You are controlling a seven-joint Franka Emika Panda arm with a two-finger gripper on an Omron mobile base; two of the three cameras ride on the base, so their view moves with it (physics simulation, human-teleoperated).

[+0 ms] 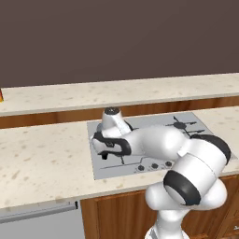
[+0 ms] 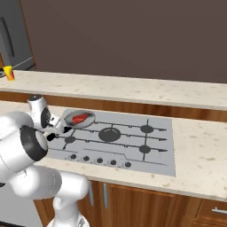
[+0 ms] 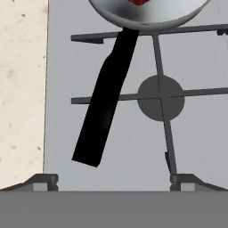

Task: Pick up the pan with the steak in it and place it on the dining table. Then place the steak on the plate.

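The pan [image 2: 79,119] sits on the stovetop [image 2: 133,150] near its back left corner, over the rear left burner grate. It holds the steak [image 2: 80,118], a small red chunk lying about in the middle of the grey bowl. The pan's black handle [image 3: 107,98] runs from the bowl toward the front left of the stovetop, slightly aslant to the grate bars.

The hand view looks down on this handle from above. Only the near rim of the pan and a sliver of the red steak [image 3: 140,2] appear at its top edge, with a round burner cap [image 3: 160,98] just right of the handle and a strip of beige counter [image 3: 22,89] along the left. The gripper [image 3: 114,180] shows its two dark fingertips spread wide apart at the bottom of that view, one on either side of the handle's free end and clear of it, so the jaws are open and grip nothing.

In the right base view the gripper [image 2: 55,133] hangs just beside the pan over the left edge of the stovetop, and the whole burner layout and the row of knobs along the front edge are plain. In the left base view the arm's white links lie across the stovetop [image 1: 186,126] and hide the pan.

Behind the stovetop runs a raised beige ledge [image 2: 133,91]. A small yellow and red object [image 2: 9,73] stands near its left end; what it is cannot be told.
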